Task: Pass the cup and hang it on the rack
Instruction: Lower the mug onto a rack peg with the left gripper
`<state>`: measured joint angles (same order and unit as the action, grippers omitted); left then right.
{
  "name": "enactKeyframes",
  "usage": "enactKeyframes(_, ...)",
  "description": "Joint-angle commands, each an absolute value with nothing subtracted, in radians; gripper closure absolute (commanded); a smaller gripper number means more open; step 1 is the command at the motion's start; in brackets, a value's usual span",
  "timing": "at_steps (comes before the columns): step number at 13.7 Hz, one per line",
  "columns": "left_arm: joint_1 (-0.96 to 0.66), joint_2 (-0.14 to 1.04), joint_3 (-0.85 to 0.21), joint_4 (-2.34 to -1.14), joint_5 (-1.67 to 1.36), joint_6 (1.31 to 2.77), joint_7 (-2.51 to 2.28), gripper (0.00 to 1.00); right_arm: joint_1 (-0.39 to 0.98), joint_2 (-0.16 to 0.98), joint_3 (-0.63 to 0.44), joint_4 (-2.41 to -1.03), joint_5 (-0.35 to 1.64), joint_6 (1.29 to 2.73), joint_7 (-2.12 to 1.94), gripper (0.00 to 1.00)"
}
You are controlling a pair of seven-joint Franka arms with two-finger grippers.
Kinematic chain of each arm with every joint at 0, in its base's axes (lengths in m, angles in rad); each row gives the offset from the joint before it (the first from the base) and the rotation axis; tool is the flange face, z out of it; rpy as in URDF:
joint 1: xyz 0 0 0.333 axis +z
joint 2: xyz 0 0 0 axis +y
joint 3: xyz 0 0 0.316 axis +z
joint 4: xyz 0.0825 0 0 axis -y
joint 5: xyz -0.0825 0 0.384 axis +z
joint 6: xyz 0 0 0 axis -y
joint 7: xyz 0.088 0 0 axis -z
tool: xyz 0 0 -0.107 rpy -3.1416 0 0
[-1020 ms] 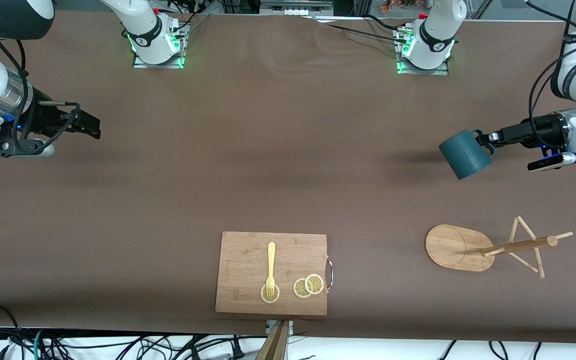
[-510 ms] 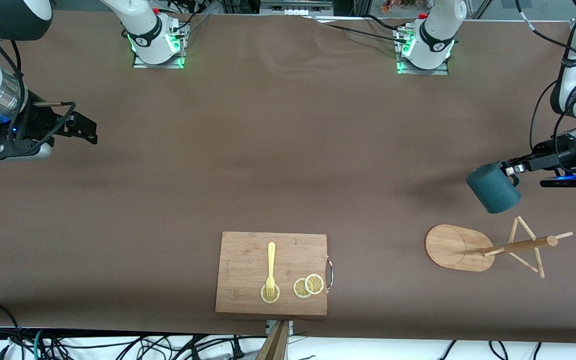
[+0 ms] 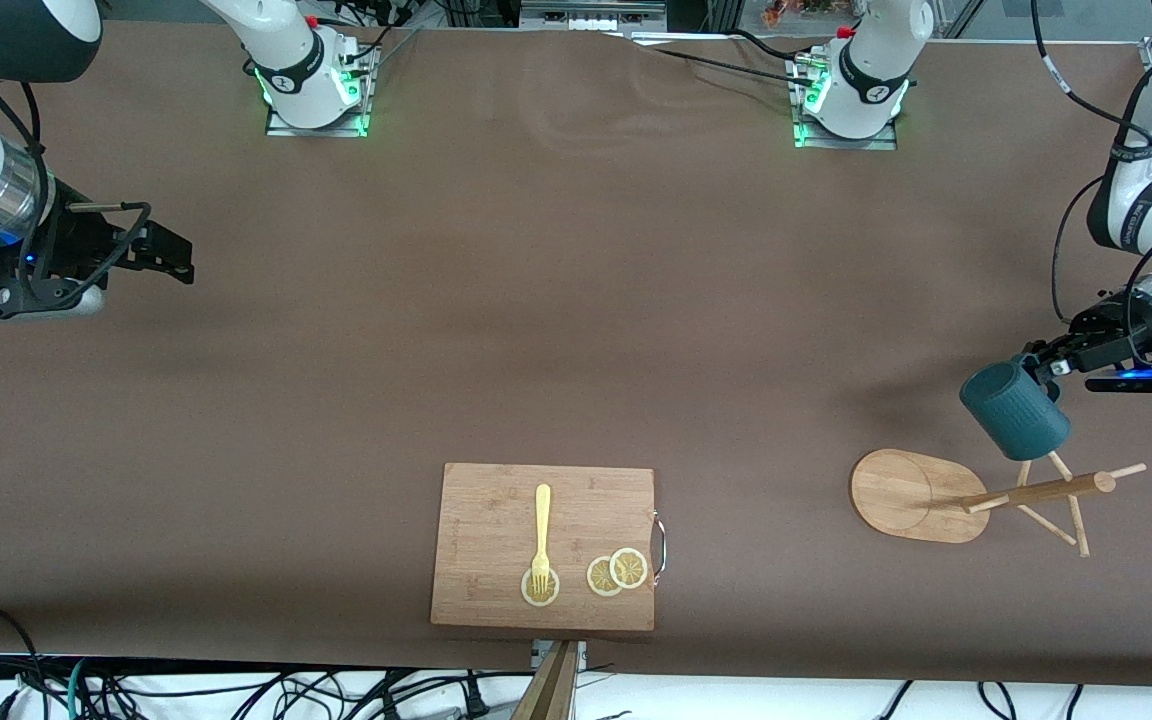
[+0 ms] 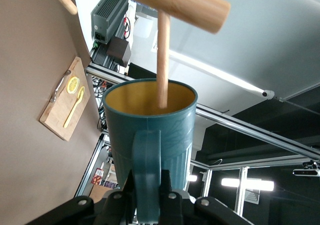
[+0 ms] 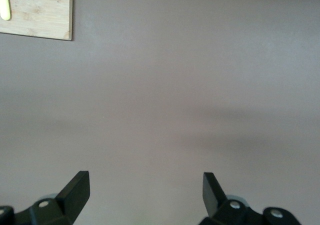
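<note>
The dark teal cup (image 3: 1016, 410) hangs tilted in my left gripper (image 3: 1044, 372), which is shut on its handle, over the upper pegs of the wooden rack (image 3: 1036, 490). The rack's oval base (image 3: 901, 495) sits near the left arm's end of the table. In the left wrist view the cup (image 4: 150, 120) shows its yellow inside, with the gripper (image 4: 147, 185) clamped on the handle. A thin peg (image 4: 163, 60) comes down from the pole (image 4: 170, 0) and ends in front of the cup's mouth. My right gripper (image 3: 171, 255) is open and empty, waiting at the right arm's end; it also shows in the right wrist view (image 5: 145, 185).
A rectangular wooden cutting board (image 3: 496, 520) with a metal handle lies near the front edge at the middle. It carries a yellow fork (image 3: 542, 535) and lemon slices (image 3: 616, 572). The board also shows in the left wrist view (image 4: 57, 112) and the right wrist view (image 5: 40, 10).
My left gripper has carried the cup down toward the front camera, from over bare table to over the rack's pegs. The right gripper has barely moved.
</note>
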<state>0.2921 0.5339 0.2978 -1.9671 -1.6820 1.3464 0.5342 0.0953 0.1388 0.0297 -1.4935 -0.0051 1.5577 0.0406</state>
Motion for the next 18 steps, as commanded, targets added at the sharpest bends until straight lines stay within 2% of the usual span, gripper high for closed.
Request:
enactKeyframes(1, 0.299, 0.572, 0.293, -1.93, -1.735, 1.322, 0.517, 1.0, 0.086, 0.114, 0.032, -1.52, 0.005, 1.536, 0.023, 0.0)
enactKeyframes(12, 0.322, 0.646, 0.293, -1.865, -1.773, 1.324, 0.517, 0.97, 0.086, 0.109, 0.032, -1.526, 0.005, 1.531, 0.023, 0.0)
enactKeyframes(17, 0.324, 0.666, 0.293, -1.861, -1.784, 1.322, 0.531, 0.9, 0.086, 0.109, 0.031, -1.526, 0.005, 1.531, 0.023, 0.0)
enactKeyframes(18, 0.325, 0.672, 0.293, -1.861, -1.786, 1.322, 0.561, 0.74, 0.086, 0.109, 0.031, -1.526, 0.005, 1.531, 0.025, 0.0)
